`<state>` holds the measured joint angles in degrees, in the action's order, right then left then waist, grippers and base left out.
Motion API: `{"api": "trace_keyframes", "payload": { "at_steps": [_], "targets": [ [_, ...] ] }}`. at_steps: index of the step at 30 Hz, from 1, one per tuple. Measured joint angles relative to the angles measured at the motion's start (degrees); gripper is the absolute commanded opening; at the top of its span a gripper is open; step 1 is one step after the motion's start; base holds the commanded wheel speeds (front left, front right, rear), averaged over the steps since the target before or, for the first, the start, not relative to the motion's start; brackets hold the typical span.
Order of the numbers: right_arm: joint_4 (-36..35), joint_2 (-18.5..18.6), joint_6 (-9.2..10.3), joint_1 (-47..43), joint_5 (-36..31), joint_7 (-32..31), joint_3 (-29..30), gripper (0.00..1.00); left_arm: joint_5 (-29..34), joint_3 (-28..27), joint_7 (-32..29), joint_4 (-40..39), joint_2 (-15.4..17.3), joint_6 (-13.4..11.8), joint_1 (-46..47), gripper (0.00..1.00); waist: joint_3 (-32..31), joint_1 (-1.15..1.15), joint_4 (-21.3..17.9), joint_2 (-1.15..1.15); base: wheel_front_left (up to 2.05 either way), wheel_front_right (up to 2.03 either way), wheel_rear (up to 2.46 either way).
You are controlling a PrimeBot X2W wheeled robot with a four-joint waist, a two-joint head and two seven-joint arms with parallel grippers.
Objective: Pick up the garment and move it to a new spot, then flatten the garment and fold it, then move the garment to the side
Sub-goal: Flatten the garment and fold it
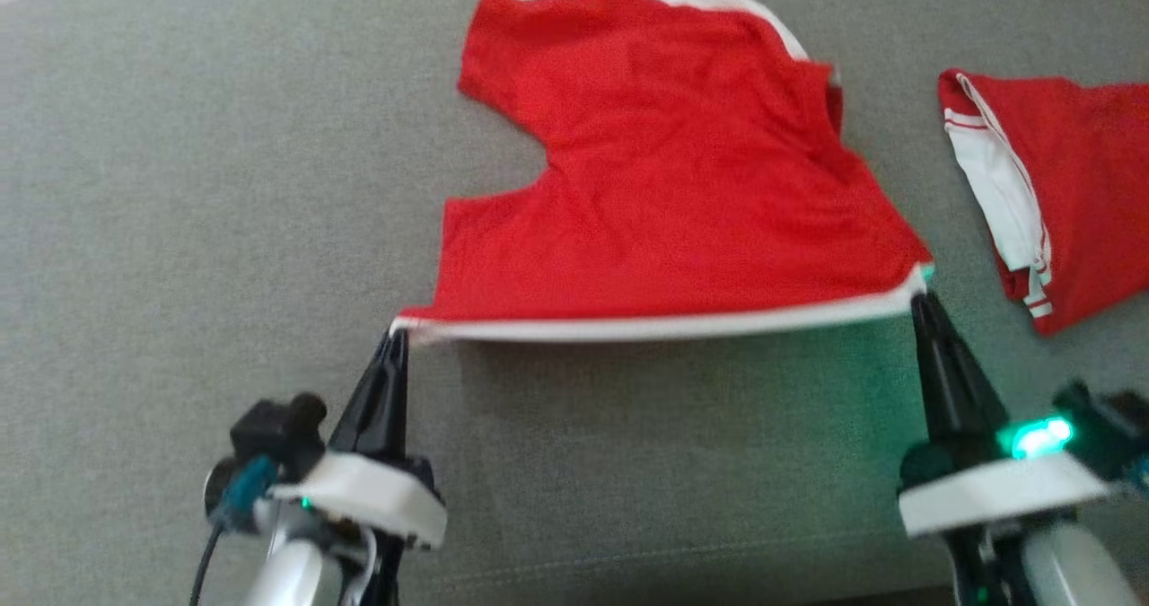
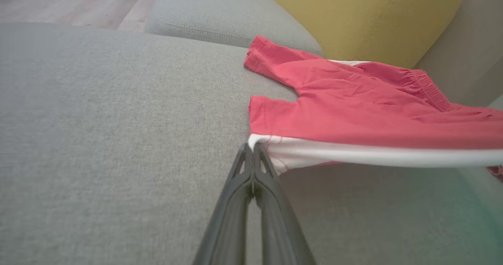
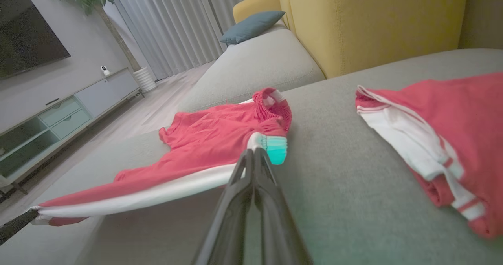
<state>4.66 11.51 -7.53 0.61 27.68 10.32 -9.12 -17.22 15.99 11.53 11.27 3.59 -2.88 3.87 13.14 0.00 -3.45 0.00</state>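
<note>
Red shorts [image 1: 673, 184] with white side stripes lie spread on the grey sofa seat [image 1: 179, 184], their near white edge lifted off the cushion. My left gripper [image 1: 395, 335] is shut on the shorts' near left corner [image 2: 255, 141]. At the near right corner [image 3: 263, 141] my right gripper [image 1: 920, 299] is also shut on the fabric. The white edge [image 1: 655, 326] is stretched taut between the two grippers. In the left wrist view the shorts [image 2: 353, 108] run off to the right; in the right wrist view they [image 3: 204, 139] run left toward my left fingertips [image 3: 15, 225].
A second red and white garment [image 1: 1050, 193] lies folded at the right of the seat [image 3: 444, 139]. A yellow backrest [image 3: 373, 21] rises behind. Another grey cushion [image 3: 255, 64] and a blue pillow [image 3: 251, 25] lie beyond; wooden floor [image 2: 70, 2] at far left.
</note>
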Motion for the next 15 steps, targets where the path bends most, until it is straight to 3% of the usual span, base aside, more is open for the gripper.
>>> {"api": "trace_keyframes", "payload": {
  "at_steps": [8,15],
  "targets": [
    [-11.48,-5.37,0.0,-11.27,-2.76,-6.39,4.23,0.0,0.0,-0.01,-6.22,-14.57,2.05,-3.78,-9.66,0.0,-1.32,0.0,0.05,0.0,0.0,0.0,0.0],
    [-12.8,-6.75,0.0,-11.2,-2.89,-9.04,4.53,0.0,-0.18,-0.1,-8.51,-16.19,3.88,-2.96,-8.39,0.0,-0.92,0.0,-0.61,0.0,0.0,0.0,0.0]
  ]
}}
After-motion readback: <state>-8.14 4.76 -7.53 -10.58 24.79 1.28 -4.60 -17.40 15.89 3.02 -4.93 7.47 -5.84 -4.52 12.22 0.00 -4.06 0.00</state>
